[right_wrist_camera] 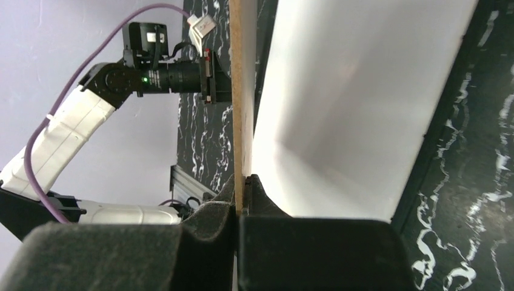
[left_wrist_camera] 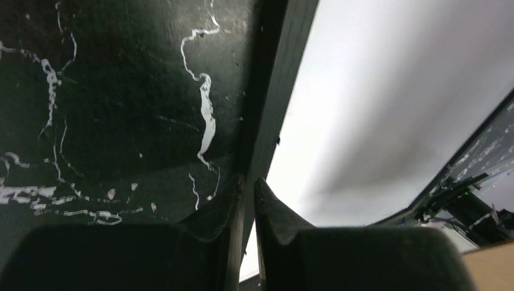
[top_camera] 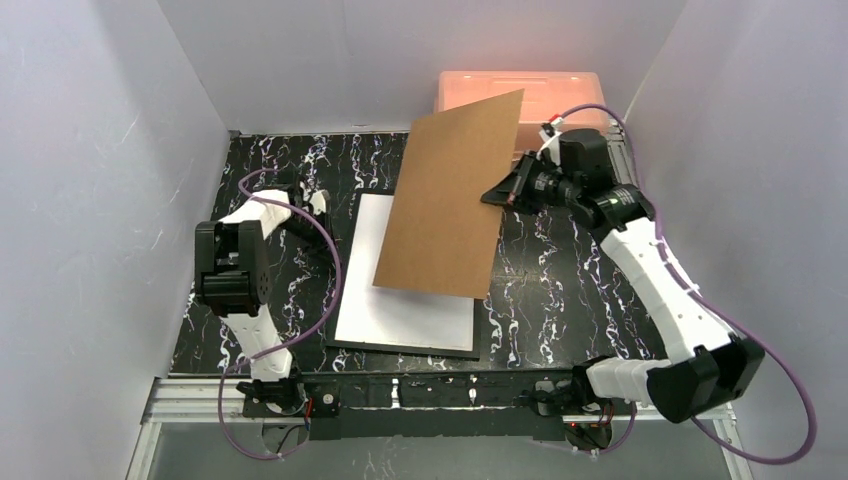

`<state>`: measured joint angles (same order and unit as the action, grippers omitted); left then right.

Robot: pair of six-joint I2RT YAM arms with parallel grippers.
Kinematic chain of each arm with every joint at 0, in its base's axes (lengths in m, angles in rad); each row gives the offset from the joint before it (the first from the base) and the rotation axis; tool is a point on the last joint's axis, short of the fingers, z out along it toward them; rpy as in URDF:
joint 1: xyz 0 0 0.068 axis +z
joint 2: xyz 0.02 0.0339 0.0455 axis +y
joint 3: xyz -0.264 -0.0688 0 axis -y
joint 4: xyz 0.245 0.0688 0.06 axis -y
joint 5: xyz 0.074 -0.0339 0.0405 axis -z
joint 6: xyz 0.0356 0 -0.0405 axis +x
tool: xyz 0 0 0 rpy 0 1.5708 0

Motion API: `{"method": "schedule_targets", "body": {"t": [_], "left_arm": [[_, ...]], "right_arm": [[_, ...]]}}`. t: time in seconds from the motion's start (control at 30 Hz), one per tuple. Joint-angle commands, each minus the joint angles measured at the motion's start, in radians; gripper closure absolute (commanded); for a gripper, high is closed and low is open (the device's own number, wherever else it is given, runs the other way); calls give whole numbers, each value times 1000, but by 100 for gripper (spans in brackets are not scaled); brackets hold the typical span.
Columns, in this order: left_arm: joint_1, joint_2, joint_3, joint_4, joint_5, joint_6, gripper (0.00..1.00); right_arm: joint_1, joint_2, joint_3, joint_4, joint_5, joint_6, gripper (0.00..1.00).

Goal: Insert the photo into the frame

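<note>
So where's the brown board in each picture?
Top external: brown board in the middle, tilted over the white sheet.
Left wrist: only its corner, bottom right.
Right wrist: edge-on, a thin upright strip left of centre.
Shared landmark: the white sheet, in all three.

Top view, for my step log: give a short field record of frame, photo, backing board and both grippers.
frame: thin black rectangular picture frame, flat on black marbled table
photo: white rectangular sheet lying in frame, blank side up
board: brown fibreboard panel, lifted, tilted
right gripper: shut on board edge
left gripper: just over frame's left rim
</note>
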<state>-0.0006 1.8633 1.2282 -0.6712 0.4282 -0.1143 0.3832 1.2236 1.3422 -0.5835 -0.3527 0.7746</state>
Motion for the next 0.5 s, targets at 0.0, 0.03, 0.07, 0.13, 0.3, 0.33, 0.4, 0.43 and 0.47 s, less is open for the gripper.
{"method": "schedule_targets", "body": {"t": [0.0,0.03,0.07,0.13,0.3,0.33,0.4,0.43,0.47], "left_arm": [[50,-105,40,-70,60,1,86],[62,-121,55,-81,64,1,82],[77,-138,68,-90,66,1,78],[108,-176,93,-101,67,3,69],[167,-228,165,-168,91,77,59],[170,-228,182,-198,100,102,57],[175,-223,207,-249,122,171,55],[178,-221,216,-275,127,195,54],[182,-220,216,-292,134,213,54]], "right_arm": [[36,49,17,190,-93,18,99],[36,62,21,200,-105,20,99],[36,74,23,211,-117,27,99],[39,92,19,237,-142,47,99],[72,101,-45,302,-138,95,99],[84,103,-59,309,-134,101,99],[105,105,-84,331,-124,115,99],[114,108,-94,337,-122,118,99],[121,110,-101,341,-120,120,99]]}}
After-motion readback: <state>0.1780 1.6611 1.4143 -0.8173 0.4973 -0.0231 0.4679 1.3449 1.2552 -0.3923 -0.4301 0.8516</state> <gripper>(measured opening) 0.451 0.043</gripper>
